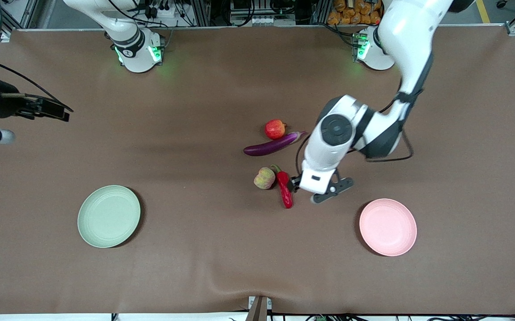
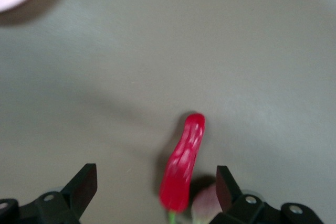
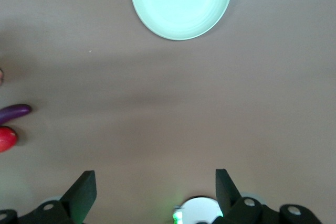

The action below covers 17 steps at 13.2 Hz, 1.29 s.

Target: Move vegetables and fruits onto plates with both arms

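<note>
- The red chili pepper (image 1: pixel 285 188) lies on the table beside the peach-like fruit (image 1: pixel 264 178), stem end toward the eggplant (image 1: pixel 273 145), tip toward the front camera.
- The left gripper (image 2: pixel 156 187) hangs spread wide over the chili; the front and left wrist views show this.
- The right gripper (image 3: pixel 156 190), unclenched, moves high above the table.

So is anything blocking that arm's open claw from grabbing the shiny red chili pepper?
Nothing visible does. The left gripper is open over the shiny red chili pepper, which lies between its fingers. The pale ribbed peach-like fruit sits right beside the pepper's stem end, close to one finger.
</note>
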Motion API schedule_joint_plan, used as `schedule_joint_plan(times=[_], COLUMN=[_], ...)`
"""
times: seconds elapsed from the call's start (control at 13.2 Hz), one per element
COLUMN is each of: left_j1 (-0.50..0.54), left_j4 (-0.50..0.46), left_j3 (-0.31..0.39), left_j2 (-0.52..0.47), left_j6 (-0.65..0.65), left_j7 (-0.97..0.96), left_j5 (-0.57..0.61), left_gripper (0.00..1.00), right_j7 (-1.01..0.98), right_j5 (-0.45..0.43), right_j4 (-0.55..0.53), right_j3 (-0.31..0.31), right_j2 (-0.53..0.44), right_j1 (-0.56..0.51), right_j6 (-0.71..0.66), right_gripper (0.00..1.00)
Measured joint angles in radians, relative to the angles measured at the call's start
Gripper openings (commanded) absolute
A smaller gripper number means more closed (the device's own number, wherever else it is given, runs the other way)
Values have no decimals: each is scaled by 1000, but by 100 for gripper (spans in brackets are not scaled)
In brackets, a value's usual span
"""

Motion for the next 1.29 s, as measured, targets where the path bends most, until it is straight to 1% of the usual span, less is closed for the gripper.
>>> schedule_joint_plan(times=[0.08,0.23,0.38,0.53,0.61,0.68,0.76,0.84,0.91,1.06,1.29], left_j1=[-13,-33,-50,-59,-63,-66,-68,-70,-70,-70,-53], left_j4=[27,83,118,120,120,118,115,111,107,107,117], left_j3=[3,4,4,5,5,6,6,6,6,6,16], left_j2=[50,126,167,183,188,192,195,197,201,203,194], left_j6=[11,34,37,37,36,35,34,33,33,33,18], left_j7=[-37,-97,-131,-136,-136,-136,-136,-136,-131,-99,-65], left_j5=[27,39,43,45,47,51,54,58,64,67,69], left_gripper=[89,85,82,74,67,57,39,12,0,0,0], right_j7=[43,146,254,335,368,397,423,452,487,577,715], right_j5=[8,17,18,19,20,23,35,56,74,97,98], right_j4=[-5,-14,-16,-22,-29,-41,-53,-65,-77,-100,-127], right_j3=[0,1,3,4,4,4,4,4,4,5,7], right_j2=[7,15,15,17,19,20,21,23,24,26,46], right_j1=[19,69,125,168,185,200,212,224,238,291,389], right_j6=[4,12,14,16,27,42,55,67,83,130,195], right_gripper=[100,100,100,100,100,100,100,100,100,100,100])
